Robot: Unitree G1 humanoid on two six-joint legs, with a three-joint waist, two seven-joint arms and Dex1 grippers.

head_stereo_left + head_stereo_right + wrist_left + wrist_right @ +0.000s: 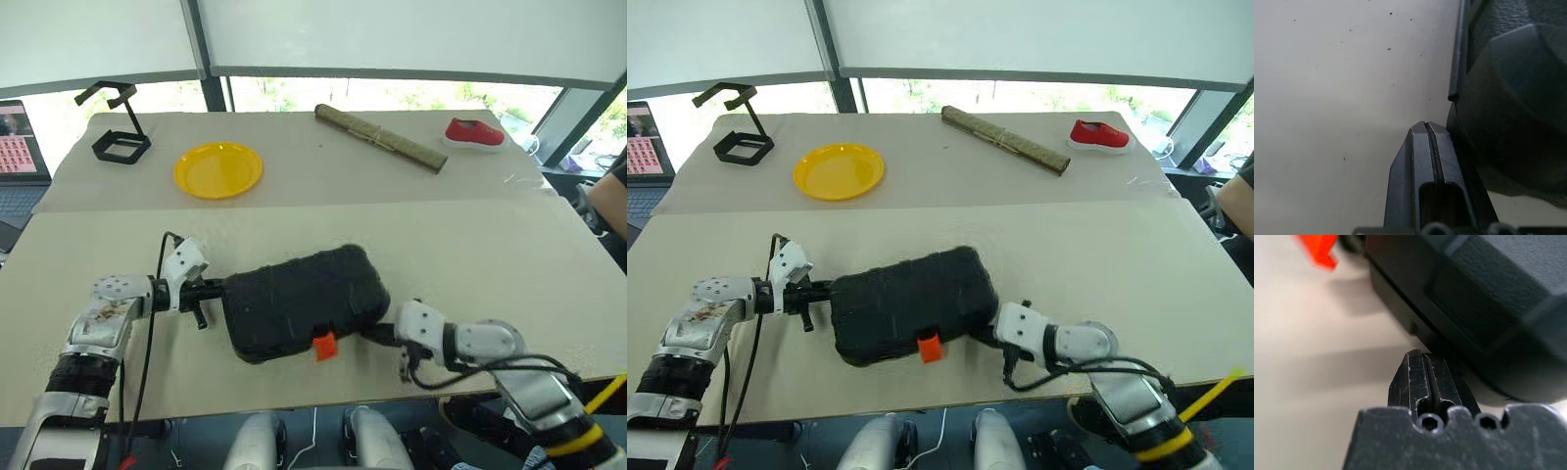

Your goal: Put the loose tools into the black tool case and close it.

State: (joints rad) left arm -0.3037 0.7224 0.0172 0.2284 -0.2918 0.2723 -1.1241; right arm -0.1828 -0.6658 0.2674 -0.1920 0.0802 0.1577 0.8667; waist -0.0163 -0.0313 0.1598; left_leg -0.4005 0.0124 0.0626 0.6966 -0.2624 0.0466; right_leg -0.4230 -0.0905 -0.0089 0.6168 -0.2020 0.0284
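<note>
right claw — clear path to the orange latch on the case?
Probably yes. The right claw, shut, sits at the black tool case's right end; the orange latch is on the near edge beside it, with bare table between.

Daylight scene, bright. Light enters through the windows [392, 93] behind the far edge of the table [470, 245]; the glass is blown out to near white, foliage outside barely readable. Table surface evenly lit, no hard glare. Shadows soft and short: a faint one under the black tool case [299, 299], whose dark surface swallows most relief detail. Head views bow straight lines near the edges. Left wrist view: case close up, soft focus, dim. Right wrist view: orange latch [1317, 249] blurred; the broad grey band on the tabletop is probably the case's shadow.
</note>
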